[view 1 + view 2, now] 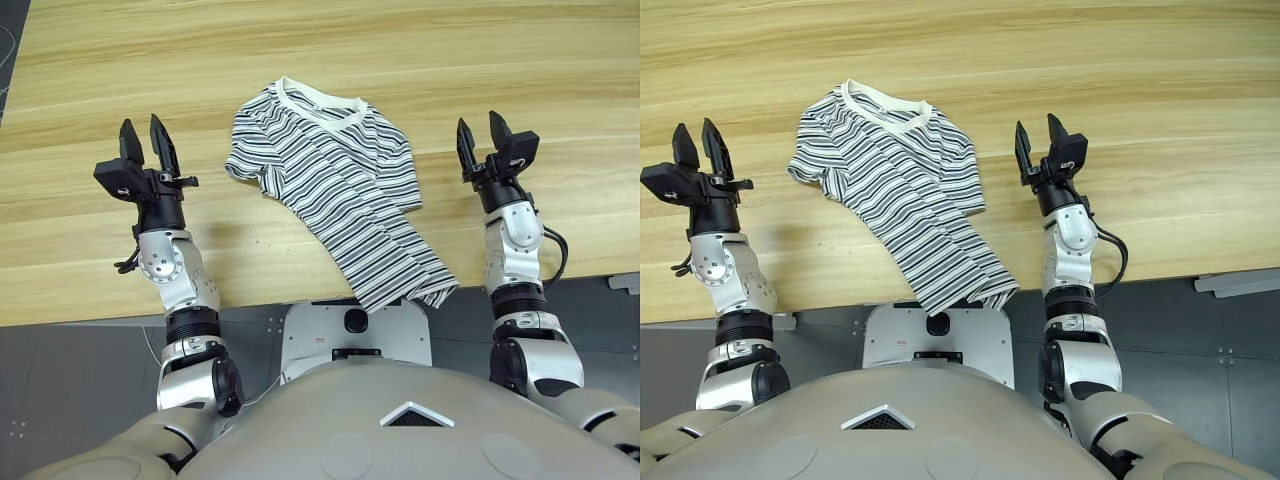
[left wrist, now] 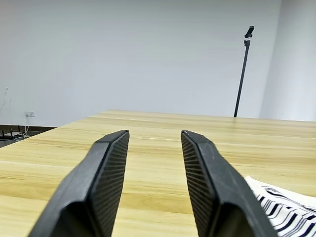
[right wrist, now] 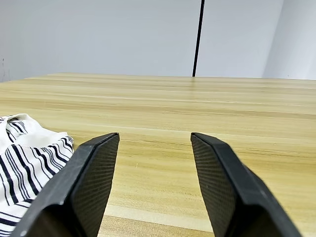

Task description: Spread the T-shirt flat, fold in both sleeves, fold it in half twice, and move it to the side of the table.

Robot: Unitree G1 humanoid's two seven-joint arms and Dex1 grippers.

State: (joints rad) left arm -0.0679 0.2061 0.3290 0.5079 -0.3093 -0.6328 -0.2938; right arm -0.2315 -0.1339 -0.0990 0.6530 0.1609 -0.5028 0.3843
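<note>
Though mostly flat, striped T-shirt [image 1: 338,190] askew

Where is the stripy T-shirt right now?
The T-shirt lies on the table between the left tool and the right tool, its hem hanging over the near edge.

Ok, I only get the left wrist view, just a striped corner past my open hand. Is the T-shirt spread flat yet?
Observer: No, the T-shirt lies slanted and rumpled, its hem drooping over the near edge of the table.
Operator: Is the right hand touching it?
Observer: No, the right hand is open, raised beside the T-shirt, apart from it.
Operator: Where's the collar?
Observer: The collar points toward the far side.
</note>
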